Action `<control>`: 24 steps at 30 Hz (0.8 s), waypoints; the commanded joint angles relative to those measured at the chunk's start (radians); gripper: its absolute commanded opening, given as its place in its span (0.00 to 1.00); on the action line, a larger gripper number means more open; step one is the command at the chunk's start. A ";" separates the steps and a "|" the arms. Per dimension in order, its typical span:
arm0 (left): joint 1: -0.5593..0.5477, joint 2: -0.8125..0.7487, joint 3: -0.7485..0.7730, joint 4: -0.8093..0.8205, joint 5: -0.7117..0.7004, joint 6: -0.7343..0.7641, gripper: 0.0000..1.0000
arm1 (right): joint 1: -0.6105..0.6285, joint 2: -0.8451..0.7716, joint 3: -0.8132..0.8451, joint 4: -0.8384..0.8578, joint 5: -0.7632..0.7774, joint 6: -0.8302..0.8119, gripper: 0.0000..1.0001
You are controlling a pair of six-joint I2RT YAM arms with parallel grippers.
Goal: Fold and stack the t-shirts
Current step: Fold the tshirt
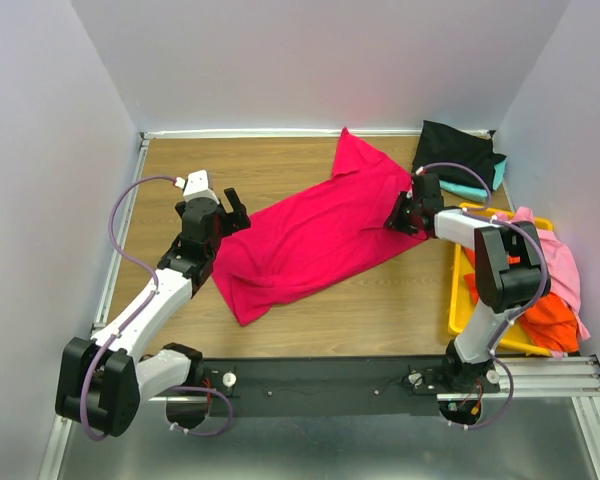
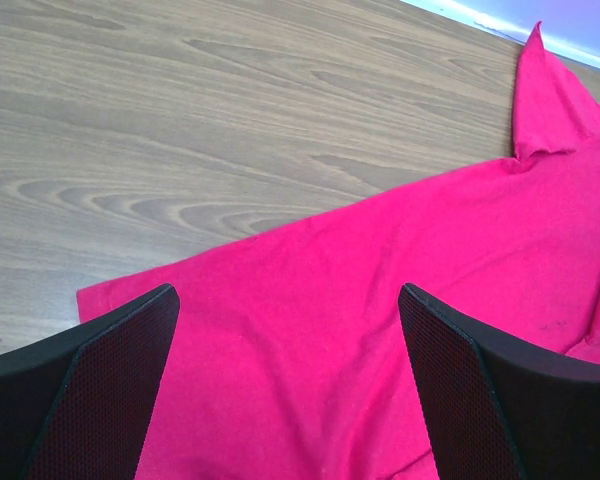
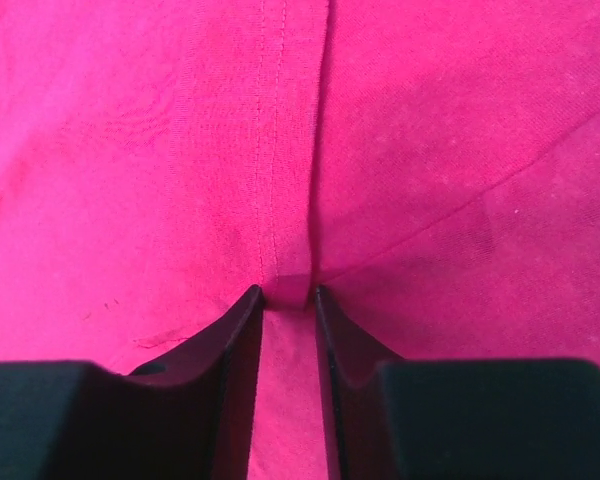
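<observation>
Crimson t-shirt (image 1: 315, 235), soft matte knit, lies rumpled on the wood-grain table (image 1: 380, 310), long axis 8 to 2 o'clock. Left gripper (image 2: 290, 300) hovers over its 9 o'clock edge, jaws spread; right gripper (image 3: 288, 292) at 3 o'clock, jaws pinching a stitched fold.

This looked like a robot lab, a small test cell. Plain white walls (image 1: 40, 150) closed in a wood table (image 1: 280, 160) on three sides, like a booth. Two arms (image 1: 165, 290) with loose purple cables (image 1: 114, 215) were bolted to a black rail (image 1: 330, 385) at its near edge, beside a bare metal frame (image 1: 560, 375).
</observation>
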 commanded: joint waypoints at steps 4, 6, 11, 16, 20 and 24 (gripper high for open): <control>-0.009 0.011 0.006 0.009 -0.041 0.012 0.98 | 0.000 0.015 0.036 0.013 0.029 -0.018 0.25; -0.009 0.015 0.008 0.009 -0.041 0.012 0.98 | 0.000 0.015 0.044 0.011 0.023 -0.022 0.23; -0.009 0.027 0.009 0.009 -0.040 0.012 0.98 | 0.001 0.010 0.055 0.011 0.012 -0.022 0.15; -0.009 0.037 0.011 0.009 -0.040 0.015 0.98 | 0.005 0.050 0.105 0.013 -0.029 -0.024 0.06; -0.009 0.038 0.009 0.009 -0.046 0.016 0.98 | 0.021 0.070 0.147 0.011 -0.042 -0.027 0.03; -0.009 0.041 0.009 0.009 -0.052 0.018 0.98 | 0.035 0.082 0.193 0.010 -0.051 -0.033 0.03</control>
